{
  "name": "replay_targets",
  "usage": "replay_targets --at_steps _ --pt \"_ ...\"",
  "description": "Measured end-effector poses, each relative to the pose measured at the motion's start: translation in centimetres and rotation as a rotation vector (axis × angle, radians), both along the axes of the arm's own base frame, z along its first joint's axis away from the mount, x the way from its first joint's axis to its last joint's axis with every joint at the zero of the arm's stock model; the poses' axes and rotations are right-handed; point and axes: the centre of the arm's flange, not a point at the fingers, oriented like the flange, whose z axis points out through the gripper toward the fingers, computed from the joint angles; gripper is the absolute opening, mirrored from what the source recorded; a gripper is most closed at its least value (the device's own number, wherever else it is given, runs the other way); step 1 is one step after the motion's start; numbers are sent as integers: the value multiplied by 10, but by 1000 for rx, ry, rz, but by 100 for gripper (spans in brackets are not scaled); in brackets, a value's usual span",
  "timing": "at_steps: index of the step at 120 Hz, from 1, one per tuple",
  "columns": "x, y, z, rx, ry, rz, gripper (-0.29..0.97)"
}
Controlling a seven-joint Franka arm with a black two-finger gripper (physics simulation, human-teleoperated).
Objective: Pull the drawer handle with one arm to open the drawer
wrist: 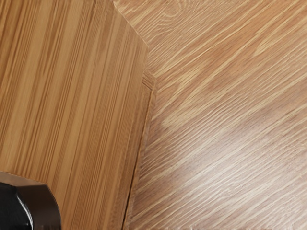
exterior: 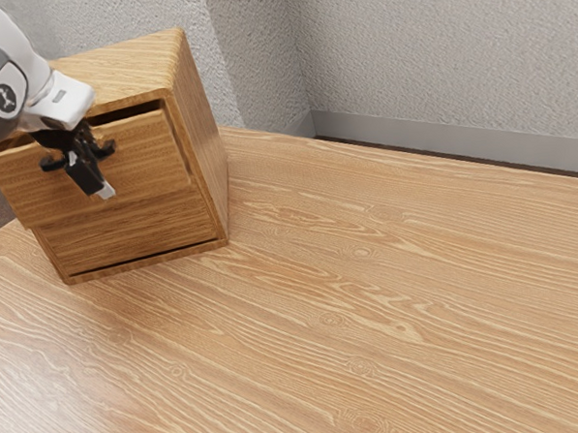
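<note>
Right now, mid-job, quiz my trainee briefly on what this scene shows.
1. True or false: the upper drawer sits fully shut in the cabinet.
2. Which drawer front is the hand at? A upper, B lower.
3. Fill in: the cabinet stands on a wooden ____.
Key: 1 false, it sticks out a little; 2 A; 3 table.

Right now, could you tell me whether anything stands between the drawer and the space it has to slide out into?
Nothing visible does. The gripper is at the front of the upper drawer, which appears slightly out of the cabinet, and the table ahead of it shows only bare wood.
</note>
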Motion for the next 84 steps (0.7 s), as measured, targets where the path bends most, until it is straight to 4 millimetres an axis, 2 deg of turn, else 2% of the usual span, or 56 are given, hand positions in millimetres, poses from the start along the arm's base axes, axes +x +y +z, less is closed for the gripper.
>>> replay_targets --at_steps 12,15,18,26,35,40,46,55,60,68,84 --pt "-29 -21 12 -10 0 -30 57" --pt "-36 -27 19 -6 -6 -38 42" --pt "-43 -33 29 1 -19 -46 34" --pt "-48 -84 66 28 -78 -137 45" --pt "-50 -143 119 66 -147 -222 54" --pt "-47 -172 134 63 -150 -244 57" --pt "-42 -199 132 30 -103 -233 60" --pt "-39 -267 124 9 -25 -244 63" --pt "-42 -292 120 3 7 -230 64" --pt "-41 -307 112 -10 56 -168 65" --pt "-25 -314 102 -37 121 -36 67"
